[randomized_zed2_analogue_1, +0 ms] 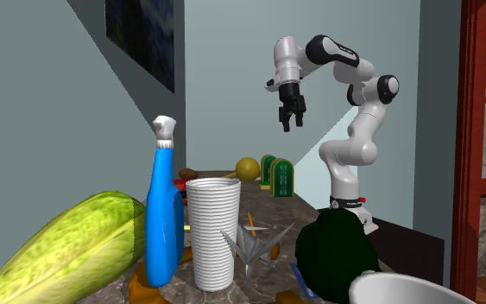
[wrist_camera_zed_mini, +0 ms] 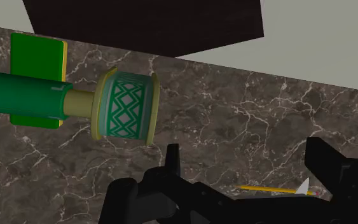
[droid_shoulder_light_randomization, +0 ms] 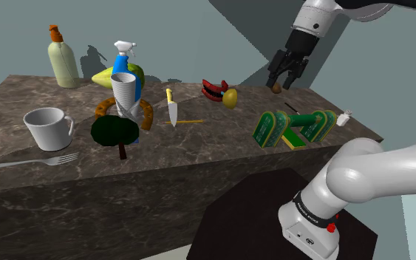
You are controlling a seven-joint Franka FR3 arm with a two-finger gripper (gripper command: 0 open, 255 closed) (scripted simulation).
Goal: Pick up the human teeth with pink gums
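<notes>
Teeth (droid_shoulder_light_randomization: pixel 213 90) sit near the far edge of the counter (droid_shoulder_light_randomization: pixel 199 159), roughly mid-length, gums drawn red rather than pink. They are touching or just beside a yellow round thing (droid_shoulder_light_randomization: pixel 230 97) on the side toward the shoulder view's right; can't tell which. Gripper (droid_shoulder_light_randomization: pixel 286 76) hangs high over the counter near the green dumbbell-shaped piece at the shoulder view's right, well apart from the teeth, with a small brown thing (droid_shoulder_light_randomization: pixel 276 89) on the counter under it in that view. Claw is spread wide: fingers (wrist_camera_zed_mini: pixel 172 162) stand apart in the wrist view, nothing between them, nothing held. Wrist camera looks down on marble, a green dumbbell-shaped piece (wrist_camera_zed_mini: pixel 123 105) and a pencil (wrist_camera_zed_mini: pixel 269 189), so the hand is not lined up on the target. Step in hand, as I judge it: the approach. To do it well: travel toward the far edge and the shoulder view's left at height, centre over the teeth, then drop straight down. Keep the claw wide until the fingers straddle the set. Turn the wrist so they close across the narrower span and neither lands on the yellow thing; that neighbour is the main risk, likely to get nudged or pinched along. Set looks low and curved, so go nearly to the surface, close gently, check for slip before lifting. Far edge is near; don't shove the set that way.
</notes>
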